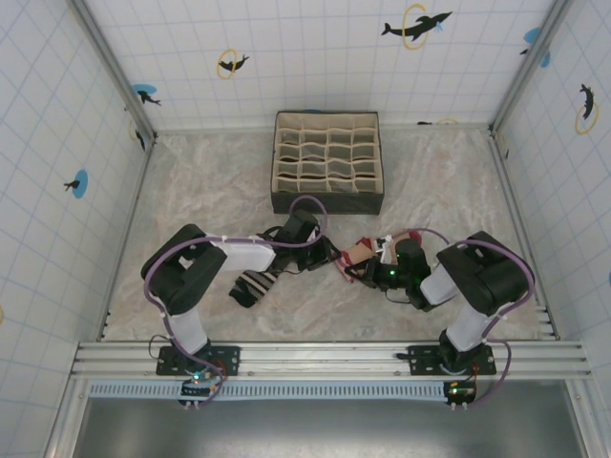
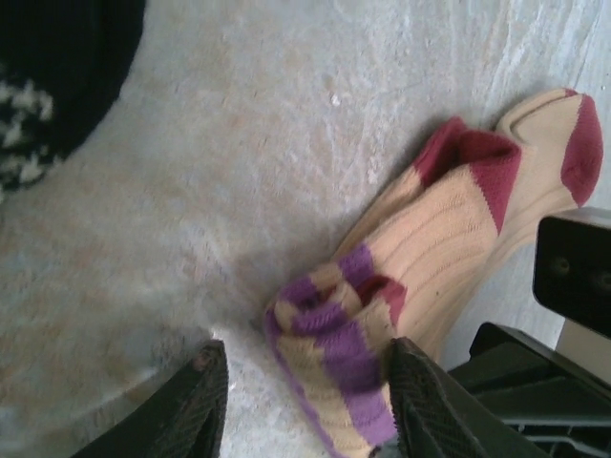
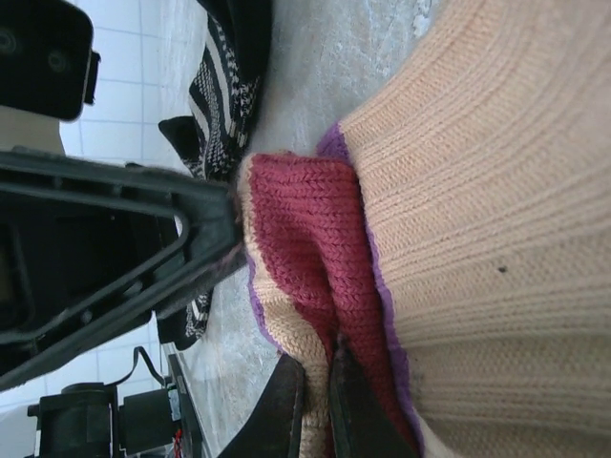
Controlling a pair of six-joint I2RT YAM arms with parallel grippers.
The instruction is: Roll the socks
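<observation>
Right up against the right-wrist lens: ribbed tan fabric sock with dark red patches and purple-white stripes (image 3: 477, 191), bunched in heavy folds. Pinched at its folded red-and-tan edge by the right tool (image 3: 317, 363) — jaws narrow, nearly together, a thin fold of knit caught between them. Further back, black-white-grey striped fabric sock (image 3: 224, 86), lying crumpled on the pale marbled counter (image 3: 334, 57).

Over to the left wrist: left tool (image 2: 307, 351) part open, dark textured fingers (image 2: 196, 405) straddling the rolled, purple-striped cuff end of the tan sock (image 2: 449, 219). One pad right against the roll, the other standing a little apart from it over bare counter — not clamped. Cuff curled over on itself between the tips, body of the sock running away toward the upper right, red toe at the far end. Striped sock (image 2: 38, 86) off in the upper left corner, well apart from the tips.

From above: both tools meeting mid-counter, tan sock (image 1: 361, 252) lying between them, striped sock (image 1: 253, 284) in a heap just beside the left forearm. Behind, near the back wall, beige gridded fabric organiser box with dark outer walls (image 1: 327, 202), upright, well apart from both socks.
</observation>
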